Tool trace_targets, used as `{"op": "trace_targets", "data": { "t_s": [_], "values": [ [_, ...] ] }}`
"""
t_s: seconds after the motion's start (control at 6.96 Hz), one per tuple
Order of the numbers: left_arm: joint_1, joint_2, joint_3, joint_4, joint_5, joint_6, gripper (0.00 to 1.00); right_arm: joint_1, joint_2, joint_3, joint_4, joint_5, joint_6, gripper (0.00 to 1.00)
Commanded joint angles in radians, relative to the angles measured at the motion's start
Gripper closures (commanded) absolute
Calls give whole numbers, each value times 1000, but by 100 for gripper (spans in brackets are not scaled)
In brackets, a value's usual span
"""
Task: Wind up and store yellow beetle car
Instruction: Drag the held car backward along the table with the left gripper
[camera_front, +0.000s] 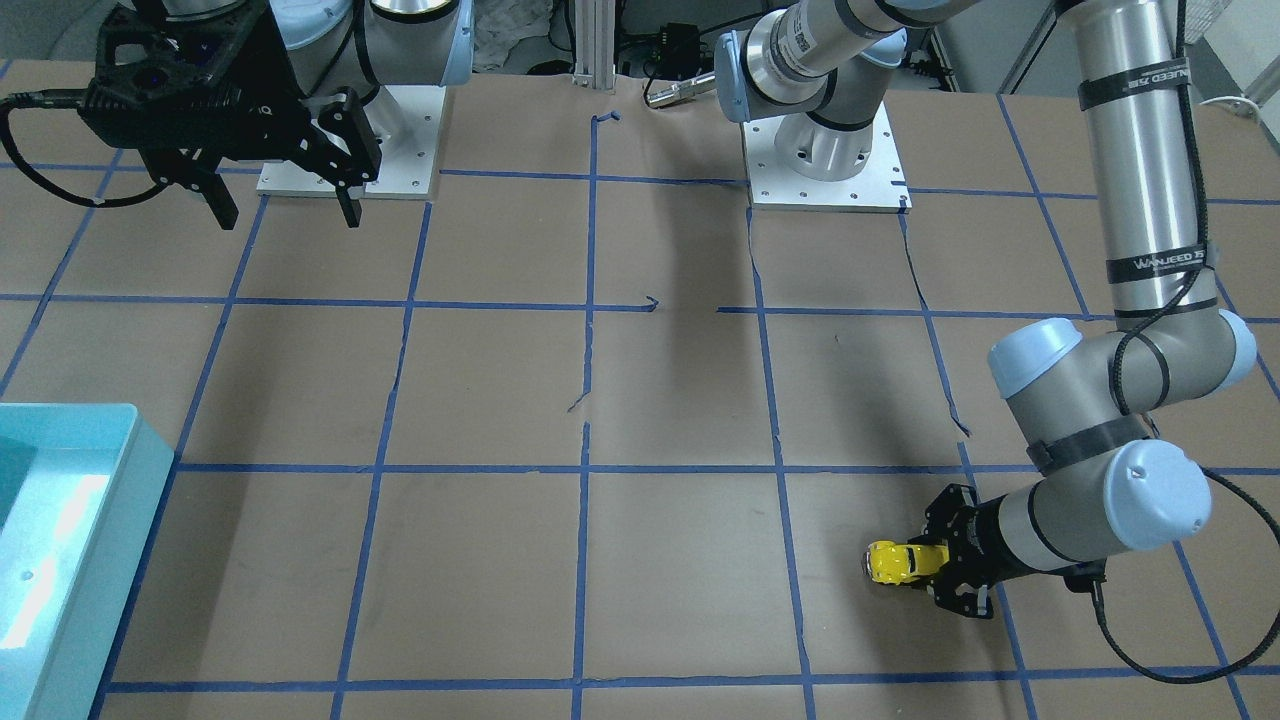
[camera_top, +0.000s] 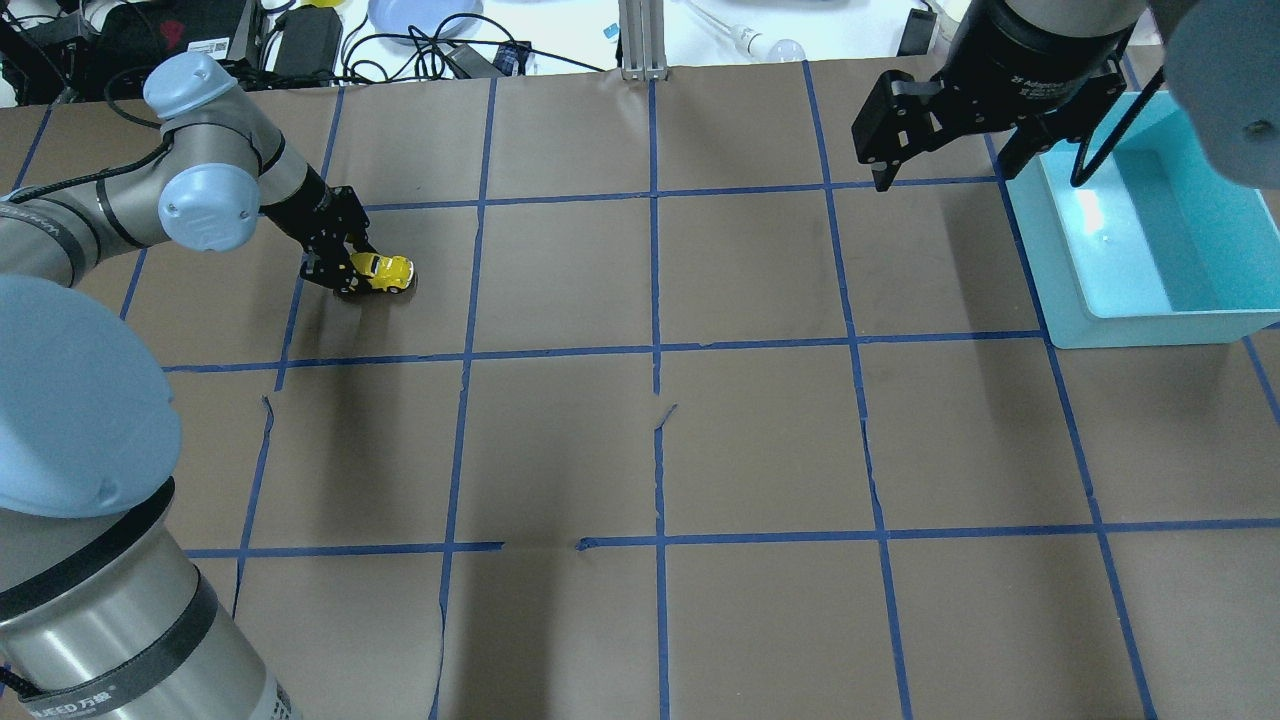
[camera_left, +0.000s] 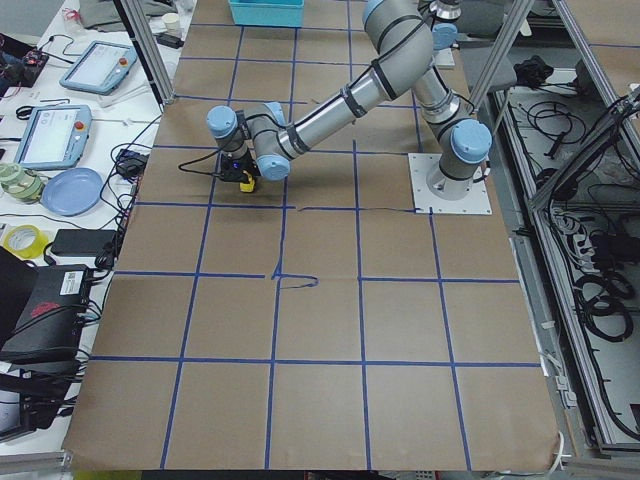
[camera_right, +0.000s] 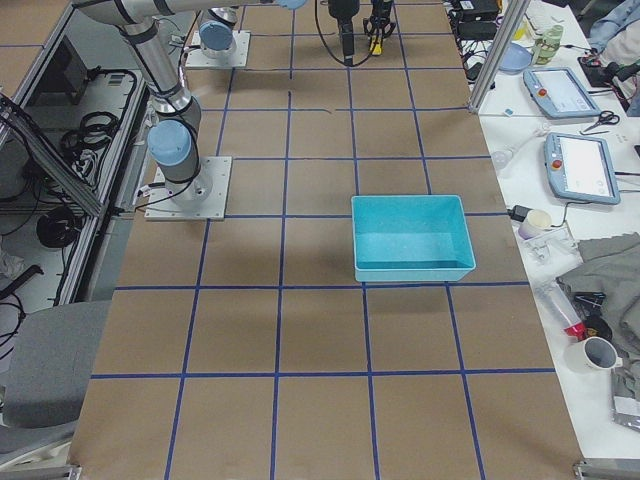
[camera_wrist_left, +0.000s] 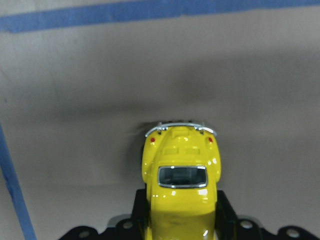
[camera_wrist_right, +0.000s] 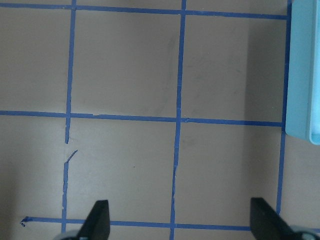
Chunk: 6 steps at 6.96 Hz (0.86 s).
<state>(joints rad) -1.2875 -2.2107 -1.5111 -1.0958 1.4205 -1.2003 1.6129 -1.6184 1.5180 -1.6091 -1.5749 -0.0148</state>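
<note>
The yellow beetle car (camera_top: 384, 272) lies low on the brown paper table at the far left; it also shows in the front view (camera_front: 896, 563) and fills the left wrist view (camera_wrist_left: 181, 185). My left gripper (camera_top: 352, 272) is shut on the car, its black fingers (camera_wrist_left: 226, 210) clamped on both sides of the body. My right gripper (camera_top: 940, 150) hangs open and empty high above the table beside the teal bin (camera_top: 1230, 325); its two fingertips (camera_wrist_right: 98, 220) show wide apart in the right wrist view.
The teal bin (camera_front: 130, 440) stands at the table's right end and is empty inside. Blue tape lines grid the brown paper. Arm base plates (camera_front: 826, 170) sit at the robot's side. Cables and clutter lie beyond the far edge.
</note>
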Motion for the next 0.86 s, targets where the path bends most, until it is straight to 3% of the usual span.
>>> {"op": "trace_targets", "data": {
  "t_s": [0.0,0.72],
  "values": [
    [39,-3,0,1,1,25,100,-1,2,1,0,-1,-1,0],
    [121,-6,2,8,2,89,100,1,0,1,0,3,1,0]
  ]
}}
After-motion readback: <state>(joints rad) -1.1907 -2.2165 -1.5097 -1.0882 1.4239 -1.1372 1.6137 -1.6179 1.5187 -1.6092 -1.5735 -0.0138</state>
